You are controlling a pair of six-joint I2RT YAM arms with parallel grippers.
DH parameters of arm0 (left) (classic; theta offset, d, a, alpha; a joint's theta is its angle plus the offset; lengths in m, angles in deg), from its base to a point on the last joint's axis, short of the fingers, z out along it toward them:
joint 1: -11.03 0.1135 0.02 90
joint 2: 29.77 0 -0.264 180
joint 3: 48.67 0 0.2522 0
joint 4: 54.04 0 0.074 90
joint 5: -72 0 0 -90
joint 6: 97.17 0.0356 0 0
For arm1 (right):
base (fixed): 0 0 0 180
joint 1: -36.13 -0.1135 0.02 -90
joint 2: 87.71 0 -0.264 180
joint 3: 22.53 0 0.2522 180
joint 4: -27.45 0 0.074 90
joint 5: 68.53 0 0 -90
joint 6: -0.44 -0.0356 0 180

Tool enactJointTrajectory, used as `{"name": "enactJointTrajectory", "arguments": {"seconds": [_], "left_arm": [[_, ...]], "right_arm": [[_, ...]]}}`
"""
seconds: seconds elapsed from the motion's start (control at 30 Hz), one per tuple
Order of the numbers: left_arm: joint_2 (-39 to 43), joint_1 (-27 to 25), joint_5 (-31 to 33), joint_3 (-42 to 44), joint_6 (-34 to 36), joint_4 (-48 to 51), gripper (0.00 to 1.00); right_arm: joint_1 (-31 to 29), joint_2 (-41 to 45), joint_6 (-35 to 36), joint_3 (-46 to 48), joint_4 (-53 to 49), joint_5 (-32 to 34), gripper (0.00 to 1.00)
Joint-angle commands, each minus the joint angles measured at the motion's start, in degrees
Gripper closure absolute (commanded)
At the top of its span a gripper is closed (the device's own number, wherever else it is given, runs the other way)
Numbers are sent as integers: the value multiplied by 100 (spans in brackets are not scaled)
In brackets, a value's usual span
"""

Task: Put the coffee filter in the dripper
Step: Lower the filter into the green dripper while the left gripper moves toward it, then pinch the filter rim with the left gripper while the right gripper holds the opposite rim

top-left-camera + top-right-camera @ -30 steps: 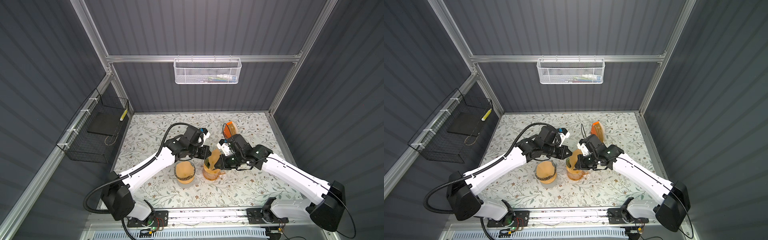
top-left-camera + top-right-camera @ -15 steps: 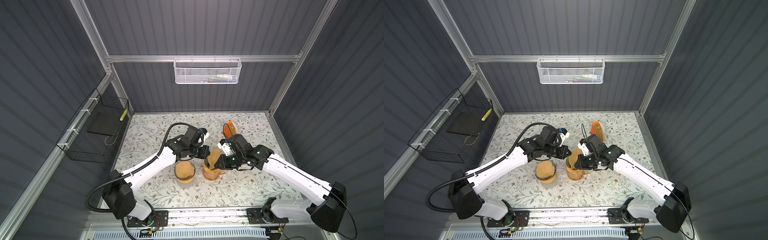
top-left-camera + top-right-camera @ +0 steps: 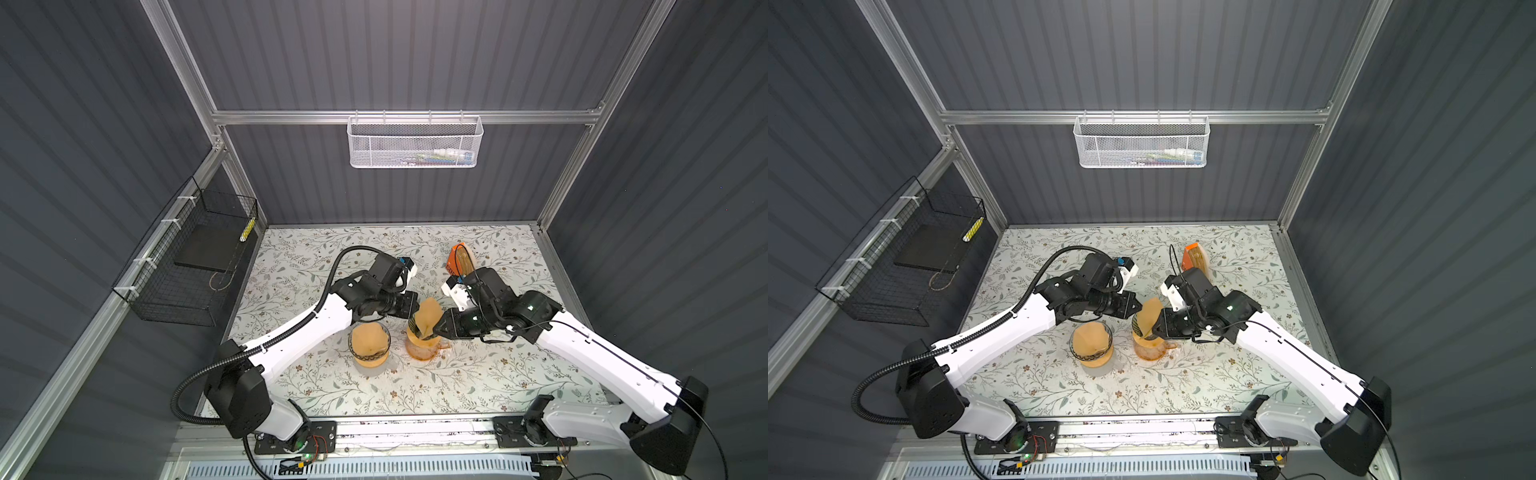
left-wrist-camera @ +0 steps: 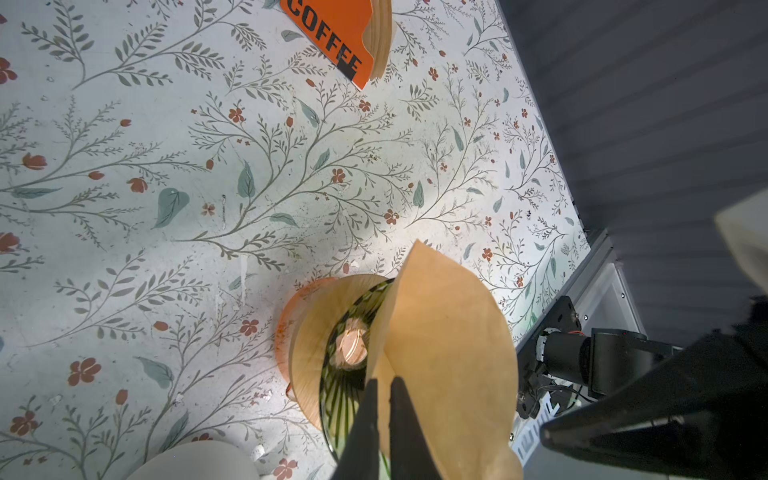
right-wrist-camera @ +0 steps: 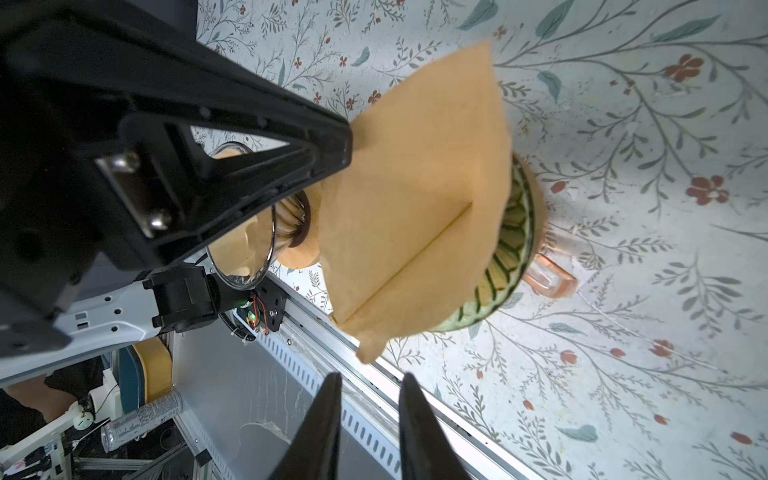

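The brown paper coffee filter (image 3: 428, 316) (image 3: 1148, 316) stands tilted over the mouth of the green-ribbed glass dripper (image 3: 420, 348) (image 3: 1147, 350), which sits on an orange glass server. My left gripper (image 4: 383, 384) (image 3: 413, 309) is shut on the filter's (image 4: 449, 332) edge, above the dripper (image 4: 340, 399). My right gripper (image 5: 371, 376) (image 3: 436, 330) is open, with nothing between its fingers. The filter's (image 5: 415, 187) narrow end hangs just beyond its fingertips, in front of the dripper (image 5: 513, 232).
A second glass dripper (image 3: 370, 343) with a filter in it stands close to the left. An orange pack of filters (image 3: 459, 259) (image 4: 336, 33) lies further back. The floral mat's front edge and a metal rail (image 5: 316, 345) run close by.
My right gripper has opened and let go of the filter's narrow end. The left gripper keeps its hold, and both arms have hardly moved.
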Motion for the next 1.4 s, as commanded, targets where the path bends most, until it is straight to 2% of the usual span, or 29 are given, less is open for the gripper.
{"name": "enactJointTrajectory", "arguments": {"seconds": [0.0,0.17,0.27,0.47,1.37], "left_arm": [[13,-14,31,-13,115,118,90],[21,-14,40,-38,106,114,90],[22,-14,49,-54,98,133,90],[-11,-6,57,-43,76,92,90],[-56,-10,216,208,-8,209,91]], "right_arm": [[25,153,53,-296,-232,282,78],[42,31,244,-447,-302,478,95],[122,-102,328,-439,-167,516,100],[245,-307,309,-194,417,471,100],[289,-338,274,567,864,657,100]]}}
